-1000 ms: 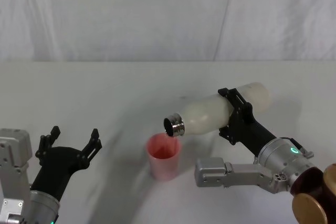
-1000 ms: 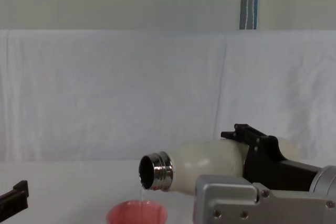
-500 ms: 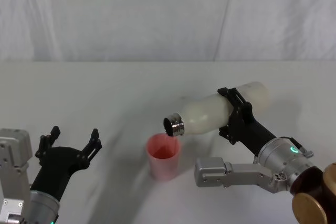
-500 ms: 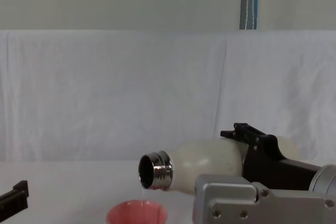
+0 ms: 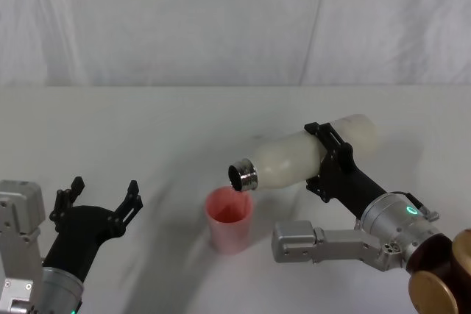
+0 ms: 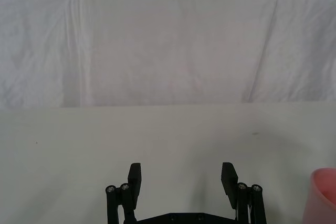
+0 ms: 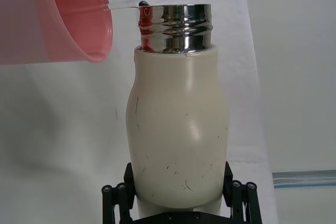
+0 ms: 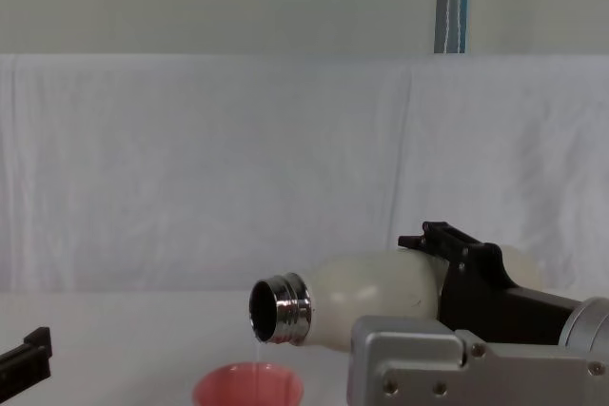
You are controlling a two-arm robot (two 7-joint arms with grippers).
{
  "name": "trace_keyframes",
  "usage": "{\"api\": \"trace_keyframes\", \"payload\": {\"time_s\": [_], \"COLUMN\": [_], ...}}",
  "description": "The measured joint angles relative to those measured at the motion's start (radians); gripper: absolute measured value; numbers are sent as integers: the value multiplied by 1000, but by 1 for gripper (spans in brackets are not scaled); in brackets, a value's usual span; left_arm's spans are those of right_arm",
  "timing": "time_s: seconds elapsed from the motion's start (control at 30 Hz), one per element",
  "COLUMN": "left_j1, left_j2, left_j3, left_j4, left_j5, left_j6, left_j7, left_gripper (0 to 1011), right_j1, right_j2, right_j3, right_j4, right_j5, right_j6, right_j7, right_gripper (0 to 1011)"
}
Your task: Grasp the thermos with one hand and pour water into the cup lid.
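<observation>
One gripper, the right gripper [image 5: 329,161], has its jaws clamped round the thermos [image 5: 309,156] at mid-right of the frame, tipped over the cup lid [image 5: 229,218]; its smooth, rigid, likely water-heavy body suits that mid-body hold.

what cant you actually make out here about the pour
- Water level in the cup lid: the head view looks in, but no waterline shows against the pink; the chest view's bottom edge cuts off all but its rim.
- How much is left in the thermos: its cream wall is opaque.
- Right hand: its fingers wrap the thermos body; the contact on the far side is hidden.
- Left hand: open, idle low on the left; the chest view's edge crops it.
</observation>
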Motion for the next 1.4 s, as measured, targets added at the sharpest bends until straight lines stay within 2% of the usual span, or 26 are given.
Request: {"api": "trace_keyframes", "payload": {"time_s": [1.4], "left_j1": [0], "left_j2": [0], "left_j3": [0], "left_j4": [0], "left_j5": [0], "left_j6": [0], "left_j7": [0], "left_gripper": [1001], "right_j1": [1], "right_j2": [1], "right_j3": [1], "right_j4": [-2], "right_j5": [0], "right_j6": [3], "right_j7": [4], "right_gripper": [952]}}
